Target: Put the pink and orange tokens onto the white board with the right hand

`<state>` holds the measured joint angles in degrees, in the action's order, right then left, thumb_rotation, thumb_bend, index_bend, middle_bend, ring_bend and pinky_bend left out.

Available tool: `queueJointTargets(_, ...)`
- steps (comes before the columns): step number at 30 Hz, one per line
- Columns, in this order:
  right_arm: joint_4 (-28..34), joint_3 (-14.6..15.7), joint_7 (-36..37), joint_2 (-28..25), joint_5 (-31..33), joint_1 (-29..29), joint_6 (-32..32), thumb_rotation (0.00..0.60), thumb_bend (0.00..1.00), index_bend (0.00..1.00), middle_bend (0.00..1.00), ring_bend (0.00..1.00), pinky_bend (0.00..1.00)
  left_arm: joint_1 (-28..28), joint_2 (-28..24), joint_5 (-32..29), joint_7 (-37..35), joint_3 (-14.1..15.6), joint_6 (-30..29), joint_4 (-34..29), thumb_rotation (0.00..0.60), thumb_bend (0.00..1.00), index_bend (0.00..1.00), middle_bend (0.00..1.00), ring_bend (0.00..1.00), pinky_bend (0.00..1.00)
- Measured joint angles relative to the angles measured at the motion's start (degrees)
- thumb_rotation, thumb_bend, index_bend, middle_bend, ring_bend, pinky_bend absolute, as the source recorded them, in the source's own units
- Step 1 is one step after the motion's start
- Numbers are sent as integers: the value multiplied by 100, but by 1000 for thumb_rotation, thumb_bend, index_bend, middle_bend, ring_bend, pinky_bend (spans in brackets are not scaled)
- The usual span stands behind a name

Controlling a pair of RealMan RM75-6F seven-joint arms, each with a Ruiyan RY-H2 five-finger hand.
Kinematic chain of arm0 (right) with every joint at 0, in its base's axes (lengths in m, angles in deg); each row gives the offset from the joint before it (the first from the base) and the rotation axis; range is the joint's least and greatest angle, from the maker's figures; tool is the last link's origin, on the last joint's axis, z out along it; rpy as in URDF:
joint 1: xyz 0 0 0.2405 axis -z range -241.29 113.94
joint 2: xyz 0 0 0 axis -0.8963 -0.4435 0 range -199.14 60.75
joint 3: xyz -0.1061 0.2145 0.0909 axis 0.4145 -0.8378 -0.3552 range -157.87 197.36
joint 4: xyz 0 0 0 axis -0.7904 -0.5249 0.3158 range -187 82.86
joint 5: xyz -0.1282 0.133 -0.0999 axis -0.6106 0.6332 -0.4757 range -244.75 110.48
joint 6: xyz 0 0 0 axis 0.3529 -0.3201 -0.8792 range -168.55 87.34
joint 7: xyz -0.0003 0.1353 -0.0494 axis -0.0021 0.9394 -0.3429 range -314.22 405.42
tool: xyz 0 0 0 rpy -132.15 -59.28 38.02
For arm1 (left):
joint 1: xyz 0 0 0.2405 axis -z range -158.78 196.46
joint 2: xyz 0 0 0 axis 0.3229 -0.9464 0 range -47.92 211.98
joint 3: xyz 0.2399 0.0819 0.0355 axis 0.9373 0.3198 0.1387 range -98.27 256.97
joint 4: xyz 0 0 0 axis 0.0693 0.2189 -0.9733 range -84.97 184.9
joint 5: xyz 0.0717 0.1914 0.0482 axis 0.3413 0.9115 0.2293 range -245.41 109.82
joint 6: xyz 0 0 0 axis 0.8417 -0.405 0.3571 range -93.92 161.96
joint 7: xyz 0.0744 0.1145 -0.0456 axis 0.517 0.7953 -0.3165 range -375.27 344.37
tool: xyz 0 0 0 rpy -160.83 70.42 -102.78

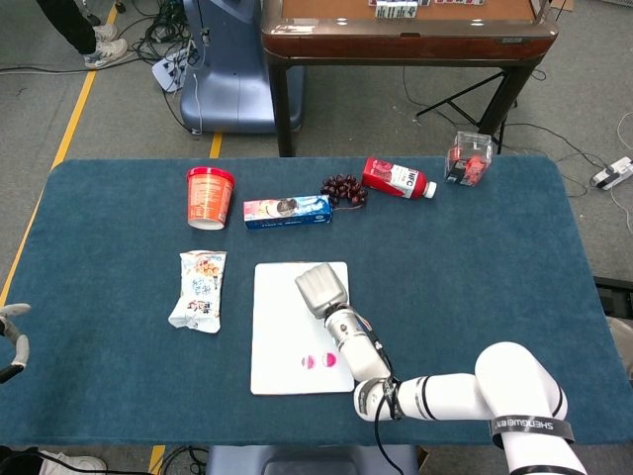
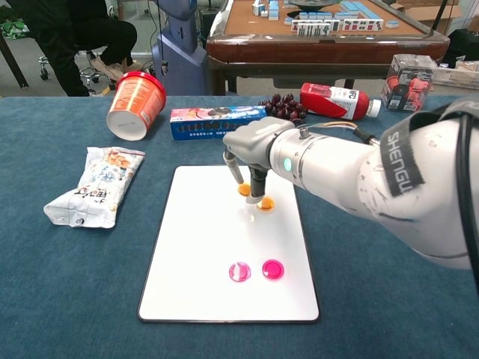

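Note:
The white board (image 2: pixel 187 254) (image 1: pixel 277 332) lies flat on the blue table. Two pink tokens (image 2: pixel 239 271) (image 2: pixel 273 268) rest near its front edge, and they also show in the head view (image 1: pixel 309 362) (image 1: pixel 330 360). One orange token (image 2: pixel 266 203) lies on the board's far right part. My right hand (image 2: pixel 254 149) (image 1: pixel 321 289) hovers over the board's far half and pinches a second orange token (image 2: pixel 244 189) just above the surface, left of the lying one. Only a sliver of my left hand (image 1: pixel 10 332) shows at the table's left edge.
Along the far side lie a tipped red cup (image 2: pixel 135 105), a blue biscuit box (image 2: pixel 213 122), dark grapes (image 2: pixel 283 107), a red bottle (image 2: pixel 337 99) and a clear box (image 2: pixel 408 82). A snack bag (image 2: pixel 97 185) lies left of the board.

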<state>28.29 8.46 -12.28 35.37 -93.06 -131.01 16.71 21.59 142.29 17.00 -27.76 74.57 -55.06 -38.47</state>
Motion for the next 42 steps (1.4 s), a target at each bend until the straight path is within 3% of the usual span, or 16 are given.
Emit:
queueJointTargets(13,-158,36,218,58,-173,6,-152,600,86,389,1000,1000,1000,-8,5,10,29,7,-9,-9,600,521,373,618,462,539)
queueJointTargets(21,-181,79,427,10,-396,85,-193,600,73,376,1000,1000,1000,-13,5,22,21,10,-19,1,600,521,374,618,462,539)
queueJointTargets(26,98,154,549,-257,-634,227,-79,600,84,376,998,1000,1000,-4,18,32,51,11,-13,13,600,521,375,618,462,539)
queueJointTargets(32,791,286,764,-856,-1052,516,190,600,115,376,908,997,1000,13,62,89,153,19,-29,17,600,521,377,618,462,539)
queueJointTargets(38,1704,564,795,-1683,-1437,901,682,600,122,376,739,860,994,53,193,238,285,40,-82,77,600,521,377,618,462,539)
queueJointTargets(42,2195,796,829,-2266,-1828,1225,1072,600,122,376,627,695,859,90,287,353,363,61,-107,137,600,521,375,614,461,539)
